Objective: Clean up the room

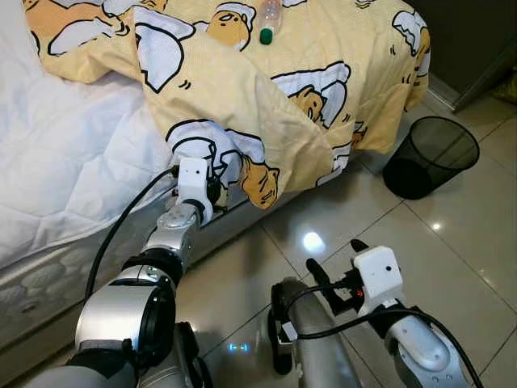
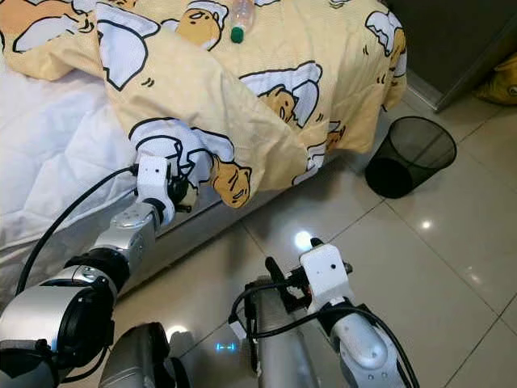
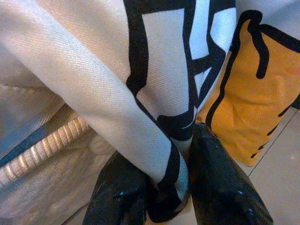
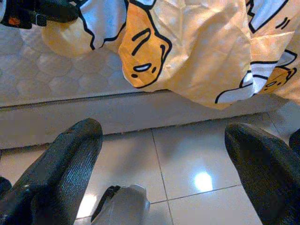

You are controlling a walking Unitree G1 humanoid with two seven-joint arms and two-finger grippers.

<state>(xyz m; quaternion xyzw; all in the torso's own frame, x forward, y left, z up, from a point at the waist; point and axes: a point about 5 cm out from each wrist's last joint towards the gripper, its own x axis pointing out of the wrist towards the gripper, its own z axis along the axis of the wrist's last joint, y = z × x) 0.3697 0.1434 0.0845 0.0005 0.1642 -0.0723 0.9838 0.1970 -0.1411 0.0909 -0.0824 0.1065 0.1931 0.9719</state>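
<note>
Left end effector (image 3: pixel 180 187) pinched closed; right end effector (image 4: pixel 159 168) spread wide.

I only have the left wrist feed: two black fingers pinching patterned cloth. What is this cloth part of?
Observer: It is the hanging corner of the yellow cartoon blanket that drapes over the side of the bed; the left gripper has it at the mattress edge.
Operator: Anything lying on the blanket?
Observer: Yes, a clear plastic bottle with a green cap lies on top, farther up the bed.
Operator: Where is my right arm?
Observer: The right gripper hangs low over the tiled floor, fingers spread wide, holding nothing.
Operator: A bin nearby?
Observer: A black mesh wastebasket stands on the floor by the bed's corner, to the robot's right.
</note>
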